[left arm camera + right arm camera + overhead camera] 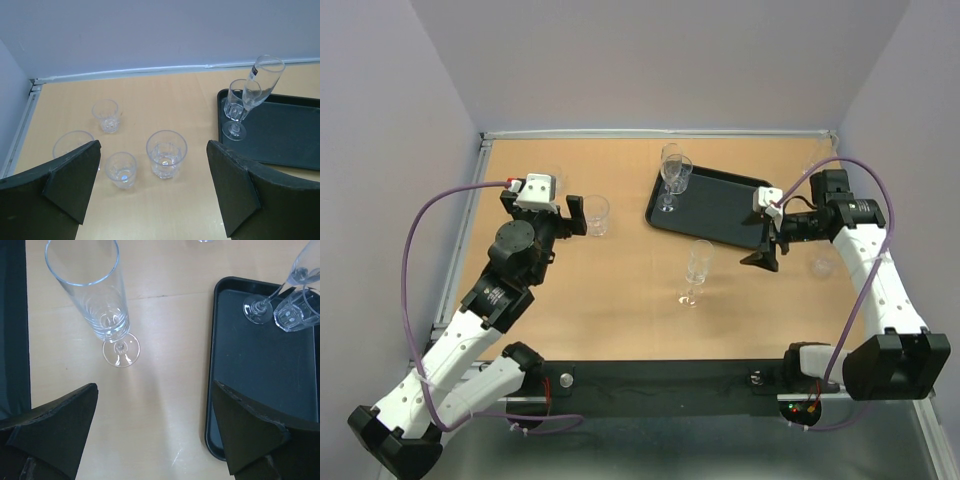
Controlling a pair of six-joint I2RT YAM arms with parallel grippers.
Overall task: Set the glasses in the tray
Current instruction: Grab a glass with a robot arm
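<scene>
The black tray lies at the back right and holds a stemmed flute and a short tumbler at its left end. Another flute stands on the table in front of the tray; in the right wrist view it stands left of the tray. My right gripper is open and empty at the tray's near right corner. My left gripper is open and empty just left of a tumbler. The left wrist view shows this tumbler and three others, ahead of the fingers.
The wooden table has a raised white rim along the back and grey walls on three sides. A black strip runs along the near edge between the arm bases. Purple cables loop off both arms.
</scene>
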